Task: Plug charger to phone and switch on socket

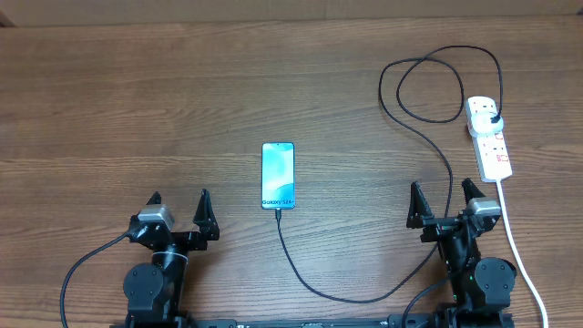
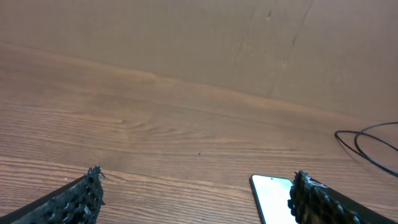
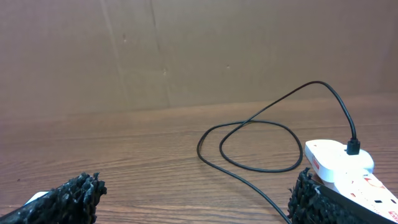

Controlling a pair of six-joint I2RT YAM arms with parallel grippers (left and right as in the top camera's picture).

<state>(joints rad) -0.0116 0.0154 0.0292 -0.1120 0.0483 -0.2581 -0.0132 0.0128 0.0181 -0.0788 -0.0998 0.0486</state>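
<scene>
— While both arms sit at the near edge of the table (image 1: pixel 137 91), where do the task's things lie?
— Mid-table, the phone (image 1: pixel 278 175) lies flat, screen up and lit pale blue. The charger (image 1: pixel 451 178) runs from the phone's near edge in a long slack curve past the right arm, loops at the far side and ends in its white adapter (image 1: pixel 493 117), seated in the socket (image 1: pixel 492 146), the white strip at the right. Its plug tip (image 1: pixel 276 210) meets the phone's edge; whether it is fully home is too small to tell.
— How will that gear handle?
— By the look of it, the cable is light and limp and will flop wherever it is not pinched, so the hold belongs on the stiff plug tip, close behind the connector. The phone looks slim, smooth and apt to slide on the wood; a second hand would best steady it by its long edges, off the glass. The strip's switch, too small to pick out, likely wants one firm fingertip press.
— And the hands?
— The left gripper (image 1: pixel 179 208) and right gripper (image 1: pixel 443 202) both stand spread wide, holding nothing and touching nothing; each wrist view shows open space between its fingers (image 2: pixel 78 200)
</scene>
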